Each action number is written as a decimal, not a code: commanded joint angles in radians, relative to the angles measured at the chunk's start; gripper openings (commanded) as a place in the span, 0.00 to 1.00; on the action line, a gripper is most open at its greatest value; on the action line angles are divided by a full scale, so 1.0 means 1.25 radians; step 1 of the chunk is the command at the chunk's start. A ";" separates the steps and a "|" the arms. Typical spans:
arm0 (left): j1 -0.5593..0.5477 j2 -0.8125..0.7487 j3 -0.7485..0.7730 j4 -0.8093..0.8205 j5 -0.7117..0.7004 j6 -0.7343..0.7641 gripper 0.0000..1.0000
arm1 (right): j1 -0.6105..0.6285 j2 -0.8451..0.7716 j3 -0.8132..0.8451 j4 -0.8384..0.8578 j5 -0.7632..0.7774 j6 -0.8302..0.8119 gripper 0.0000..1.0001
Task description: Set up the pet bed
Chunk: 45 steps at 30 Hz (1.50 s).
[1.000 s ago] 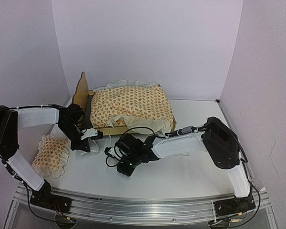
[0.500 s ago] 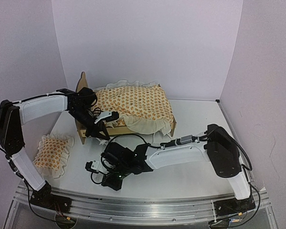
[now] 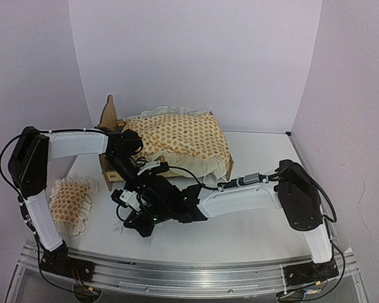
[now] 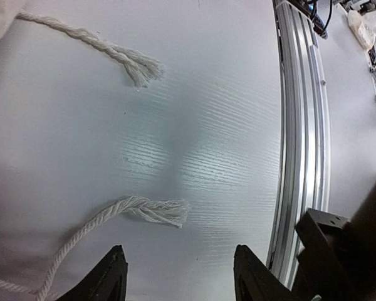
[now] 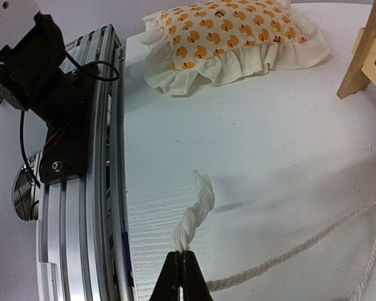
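The pet bed stands at the back left, its wooden headboard upright, with the orange-patterned cushion lying on its frame. White tie cords trail from the cushion onto the table. My right gripper is shut on the frayed end of one cord, low over the table in front of the bed. My left gripper is open above the table by the bed's front rail. Nothing is between its fingers. Two loose cord ends lie ahead of it, apart from the jaws.
The small matching pillow lies at the front left, also in the right wrist view. A bed leg is at that view's right edge. The aluminium rail runs along the table's near edge. Both forearms cross in front of the bed.
My left arm swung from beside the pillow to the bed's front rail, and its gripper opened. My right gripper moved left across the table, shut on the cord end.
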 commanded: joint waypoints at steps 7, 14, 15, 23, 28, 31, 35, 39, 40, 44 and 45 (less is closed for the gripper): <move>0.152 -0.242 0.007 0.033 0.056 -0.206 0.55 | -0.060 -0.026 -0.022 0.149 -0.017 0.163 0.00; 0.147 -0.433 -0.195 0.117 -0.074 -0.232 0.55 | -0.119 -0.002 -0.018 0.196 0.072 0.311 0.00; 0.142 -0.447 -0.222 0.124 -0.100 -0.152 0.56 | -0.127 0.000 -0.019 0.202 0.072 0.328 0.00; 0.140 -0.462 -0.351 0.281 -0.288 0.536 0.65 | -0.164 -0.006 -0.027 0.204 0.093 0.405 0.00; 0.142 -0.379 -0.347 0.346 -0.305 0.649 0.62 | -0.181 -0.002 -0.018 0.205 0.111 0.401 0.00; 0.139 -0.356 -0.396 0.439 -0.338 0.766 0.60 | -0.181 0.003 -0.016 0.206 0.112 0.393 0.00; 0.136 -0.316 -0.408 0.485 -0.379 0.868 0.54 | -0.182 0.010 -0.011 0.210 0.099 0.392 0.00; 0.117 -0.289 -0.421 0.535 -0.396 0.932 0.49 | -0.182 0.027 0.002 0.217 0.078 0.406 0.00; 0.113 -0.281 -0.428 0.557 -0.404 0.939 0.49 | -0.182 0.030 0.006 0.218 0.073 0.408 0.00; 0.109 -0.241 -0.464 0.711 -0.466 0.972 0.45 | -0.182 0.038 0.017 0.219 0.054 0.404 0.00; 0.109 -0.237 -0.473 0.755 -0.479 0.971 0.43 | -0.182 0.038 0.016 0.219 0.053 0.403 0.00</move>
